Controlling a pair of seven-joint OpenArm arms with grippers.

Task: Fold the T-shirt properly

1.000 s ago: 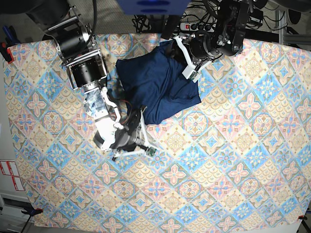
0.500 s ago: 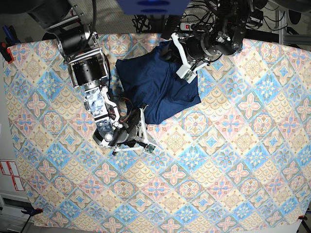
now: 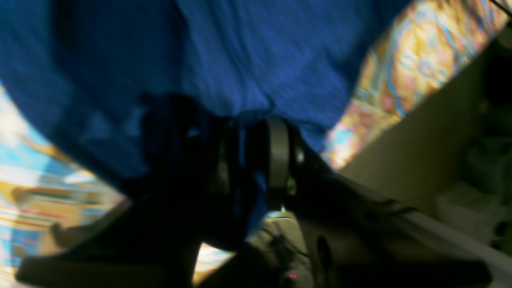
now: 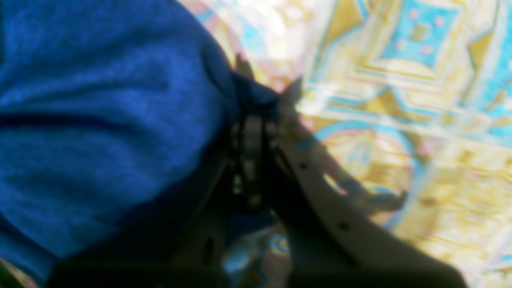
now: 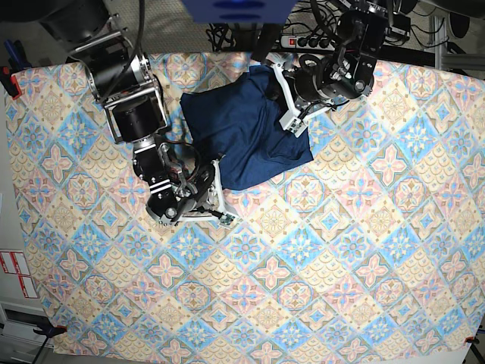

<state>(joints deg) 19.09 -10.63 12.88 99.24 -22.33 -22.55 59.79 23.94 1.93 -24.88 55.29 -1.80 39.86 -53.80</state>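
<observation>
The dark navy T-shirt [image 5: 242, 125] lies bunched and partly folded on the tile-patterned tablecloth [image 5: 318, 250] at the back middle. My left gripper [image 5: 280, 95] is at the shirt's back right edge. In the left wrist view the left gripper [image 3: 256, 128] is partly open, with blue fabric [image 3: 248, 60] between its jaws. My right gripper [image 5: 217, 182] is at the shirt's front edge. In the blurred right wrist view the right gripper [image 4: 256, 106] is shut on a small tuck of the shirt's edge [image 4: 100, 132].
A power strip with cables [image 5: 307, 39] lies just past the table's back edge. A red clamp [image 5: 7, 78] holds the cloth at the far left. The table's back edge [image 3: 420, 140] shows close to the left gripper.
My right gripper has moved back and a little left, toward the shirt's front edge. My left gripper has shifted slightly left over the shirt. The shirt's outline has barely changed.
</observation>
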